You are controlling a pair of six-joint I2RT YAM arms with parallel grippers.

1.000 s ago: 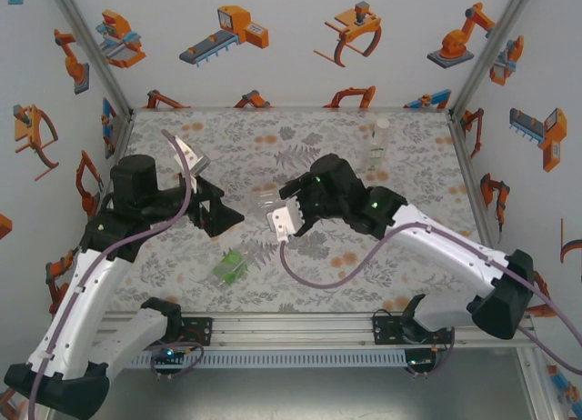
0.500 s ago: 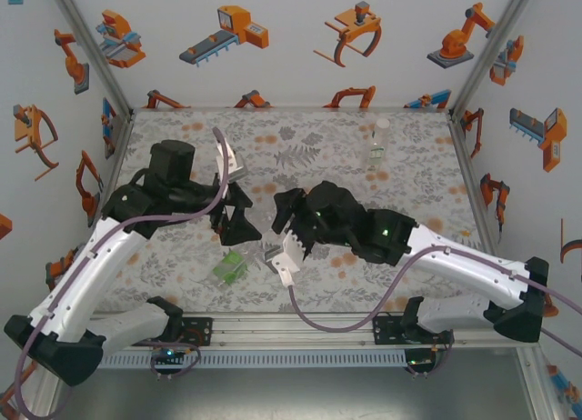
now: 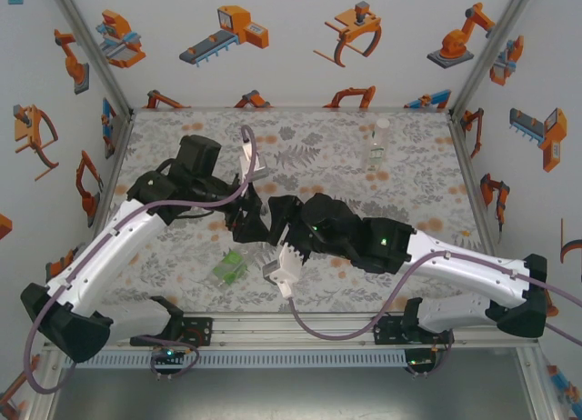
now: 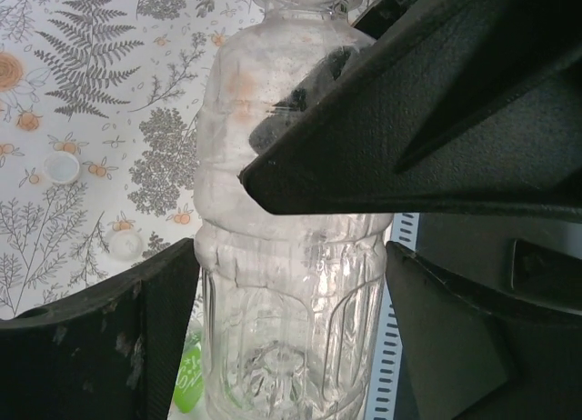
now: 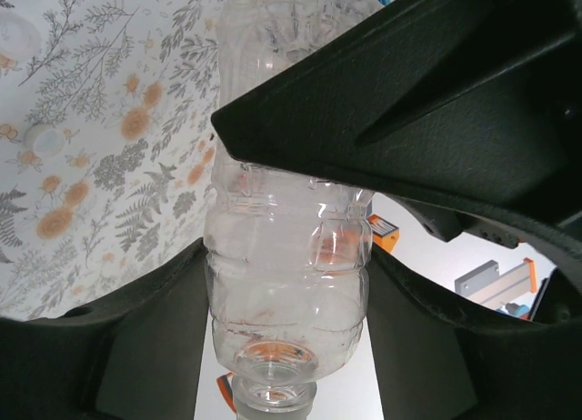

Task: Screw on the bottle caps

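With the left pincer (image 4: 293,252) and the right pincer (image 5: 288,255) both closed on one clear bottle (image 4: 286,320), held mid-frame above the counter (image 4: 100,93), neck open. Looks like a handover before capping. Calls next for freeing one pincer to fetch a white cap (image 4: 62,168) lying at left.

Bottles: three. Clear: two. Clear bottle (image 4: 291,256) between fingers of left gripper (image 4: 291,338) and right gripper (image 5: 286,302); second clear bottle (image 3: 377,145) well beyond fingertips. Green bottle (image 3: 229,267): one, near fingers. Loose caps: two, white cap (image 4: 62,168) and paler cap (image 4: 127,245), outside left fingers.
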